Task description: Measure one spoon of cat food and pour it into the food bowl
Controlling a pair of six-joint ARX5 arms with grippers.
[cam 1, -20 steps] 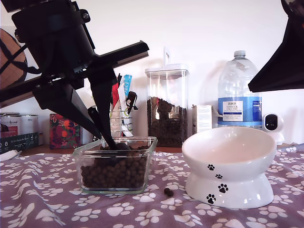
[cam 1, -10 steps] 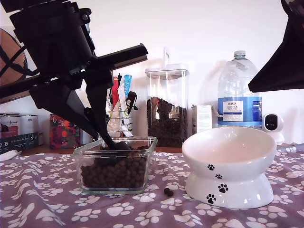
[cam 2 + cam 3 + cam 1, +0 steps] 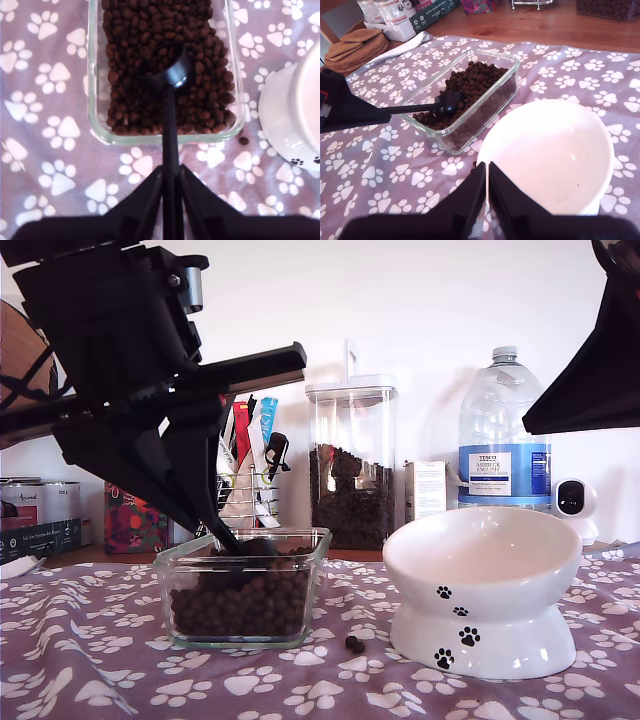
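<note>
One spoon. One white bowl. One square glass dish of kibble. One tall canister, also holding kibble. One water bottle. Two loose pellets on the cloth between dish and bowl. Two grippers: first, second.

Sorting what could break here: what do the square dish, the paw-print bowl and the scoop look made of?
Square dish: clear glass, by its thick see-through walls. Bowl: glossy white ceramic, probably, with soft reflections. Scoop: black plastic, likely, smooth with a small glint.
</note>
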